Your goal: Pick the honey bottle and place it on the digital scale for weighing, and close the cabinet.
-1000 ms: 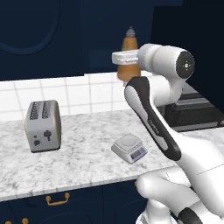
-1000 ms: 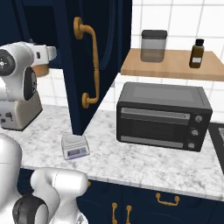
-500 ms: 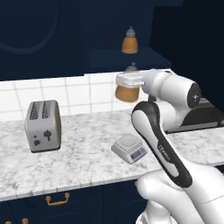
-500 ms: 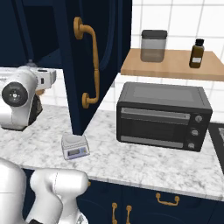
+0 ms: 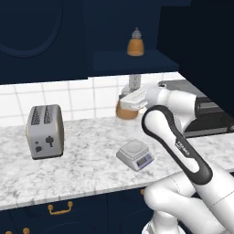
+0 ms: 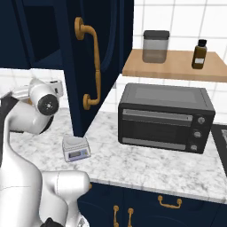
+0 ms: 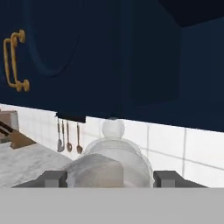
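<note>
My gripper (image 5: pixel 130 100) is shut on a honey bottle (image 5: pixel 122 111) and holds it in the air over the counter, behind and slightly left of the digital scale (image 5: pixel 135 154). In the hand view this bottle (image 7: pixel 114 151) looks pale and sits between my fingertips (image 7: pixel 52 178), with the gripper (image 7: pixel 110 178) closed around it. A second honey bottle (image 5: pixel 135 43) stands on the shelf of the open navy cabinet (image 5: pixel 123 61). The cabinet door (image 6: pixel 111 53) with its long gold handle (image 6: pixel 91 66) swings out over the scale (image 6: pixel 76 147).
A silver toaster (image 5: pixel 45 130) stands at the counter's left. A black toaster oven (image 6: pixel 164 117) sits right of the scale, under a wooden shelf (image 6: pixel 173 66) with a jar (image 6: pixel 155 46) and a dark bottle (image 6: pixel 200 54). Utensils (image 7: pixel 68 138) hang on the tiled wall.
The gripper has come down from the cabinet shelf with one honey bottle in it, to just above the counter behind the scale. The other bottle has stayed on the shelf.
</note>
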Robot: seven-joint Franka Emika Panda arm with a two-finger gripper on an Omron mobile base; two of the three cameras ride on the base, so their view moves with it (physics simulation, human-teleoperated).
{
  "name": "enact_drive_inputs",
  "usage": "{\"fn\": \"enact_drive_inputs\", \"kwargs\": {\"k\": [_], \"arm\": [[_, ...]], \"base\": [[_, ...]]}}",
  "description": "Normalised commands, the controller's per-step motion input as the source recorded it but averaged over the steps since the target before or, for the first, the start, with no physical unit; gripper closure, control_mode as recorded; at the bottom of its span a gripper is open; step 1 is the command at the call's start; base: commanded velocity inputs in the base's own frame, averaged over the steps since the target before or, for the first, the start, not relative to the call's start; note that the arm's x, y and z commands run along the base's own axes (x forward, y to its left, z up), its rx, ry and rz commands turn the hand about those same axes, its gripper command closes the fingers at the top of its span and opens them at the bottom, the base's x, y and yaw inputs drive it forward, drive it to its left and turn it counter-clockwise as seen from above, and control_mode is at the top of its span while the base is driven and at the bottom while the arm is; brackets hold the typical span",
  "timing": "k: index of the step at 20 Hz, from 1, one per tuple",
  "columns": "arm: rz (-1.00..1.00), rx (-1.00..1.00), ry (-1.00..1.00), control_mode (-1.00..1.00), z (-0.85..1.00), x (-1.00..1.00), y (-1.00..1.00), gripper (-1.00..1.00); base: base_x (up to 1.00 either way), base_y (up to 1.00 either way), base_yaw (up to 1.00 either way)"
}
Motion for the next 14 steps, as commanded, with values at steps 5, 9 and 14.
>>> {"fn": "enact_drive_inputs", "kwargs": {"k": [5, 9, 14], "arm": [[0.17, -0.13, -0.06, -1.00, -0.58, 0.24, 0.11, 1.00], [0.11, -0.11, 0.00, -1.00, -0.40, 0.00, 0.00, 1.00], [0.01, -0.08, 0.00, -1.00, -0.26, 0.00, 0.02, 1.00]], "base": [[0.00, 0.00, 0.00], [0.00, 0.00, 0.00], [0.00, 0.00, 0.00]]}}
